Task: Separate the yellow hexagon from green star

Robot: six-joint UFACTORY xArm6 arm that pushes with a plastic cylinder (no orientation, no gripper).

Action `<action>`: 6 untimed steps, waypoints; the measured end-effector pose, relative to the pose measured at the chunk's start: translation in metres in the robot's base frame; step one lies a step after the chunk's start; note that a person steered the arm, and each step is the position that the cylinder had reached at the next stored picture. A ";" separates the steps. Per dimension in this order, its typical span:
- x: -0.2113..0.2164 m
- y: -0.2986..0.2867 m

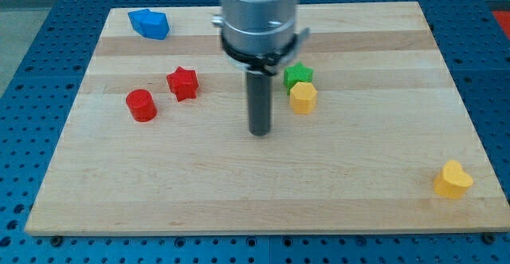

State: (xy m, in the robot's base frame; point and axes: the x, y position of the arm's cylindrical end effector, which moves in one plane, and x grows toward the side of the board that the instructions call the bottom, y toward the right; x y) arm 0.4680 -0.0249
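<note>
In the one camera view, the yellow hexagon point(303, 98) and the green star point(298, 75) sit touching each other, a little towards the right of the tabletop's point(239, 192) middle and nearer its far edge than its near one. The star lies on the far side and the hexagon tight against it on the near side, so no gap shows between them; the separation is not yet done.

My tip point(260, 132) stands on the tabletop just beside the hexagon, on its left and slightly nearer the near edge, apart from both blocks. That placement looks chosen to come at the yellow piece from its free side, so a push could carry it off without dragging the star along.

The arm has no hand at all, only the rod, so nothing is grasped or released; it can only shove.

The other blocks lie well apart from the pair: a red star point(182, 83) and a red cylinder point(141, 104) towards the left edge, a blue block point(150, 23) by the far left corner, and a yellow heart-like block point(453, 179) near the near right corner.

The blue block's shape is hard to make out. The arm's grey housing is cut off by the view's top and hides a strip of the far tabletop. Part of the star is hidden behind the hexagon.
</note>
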 end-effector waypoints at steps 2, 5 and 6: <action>-0.065 -0.003; -0.059 0.043; -0.041 0.050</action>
State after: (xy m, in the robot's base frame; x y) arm 0.4265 0.0254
